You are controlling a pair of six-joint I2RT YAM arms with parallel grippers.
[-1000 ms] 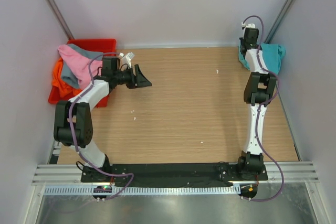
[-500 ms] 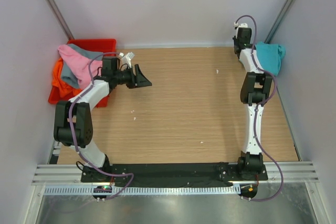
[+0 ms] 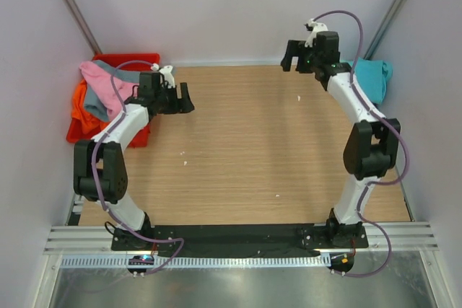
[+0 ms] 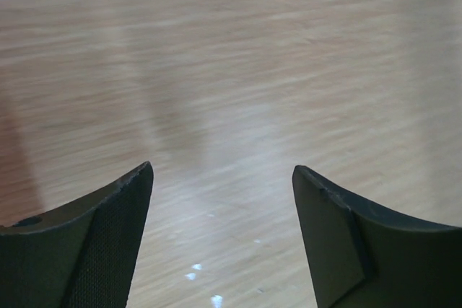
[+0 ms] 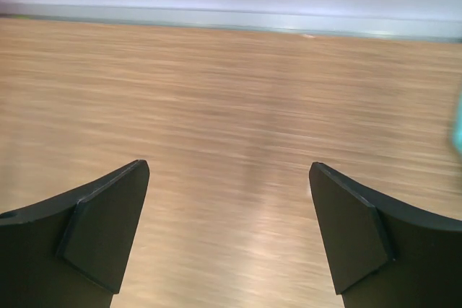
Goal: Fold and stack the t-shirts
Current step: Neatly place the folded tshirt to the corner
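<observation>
Where the top view looks down on the tabletop (image 3: pixel 253 149), a pink shirt (image 3: pixel 101 78), a grey shirt (image 3: pixel 92 102) and an orange shirt (image 3: pixel 81 110) lie heaped in and over a red crate (image 3: pixel 133 59) at the far left corner. A teal shirt (image 3: pixel 372 77) lies at the far right edge, the left end effector (image 3: pixel 186 99) hangs just beside the crate, and the right end effector (image 3: pixel 289 55) hangs at the far edge, left of the teal shirt. The left wrist view shows its fingers (image 4: pixel 108 236) spread apart over the wood with nothing between them, and the right wrist view shows its fingers (image 5: pixel 94 229) wide apart likewise, a teal sliver at the right border.
</observation>
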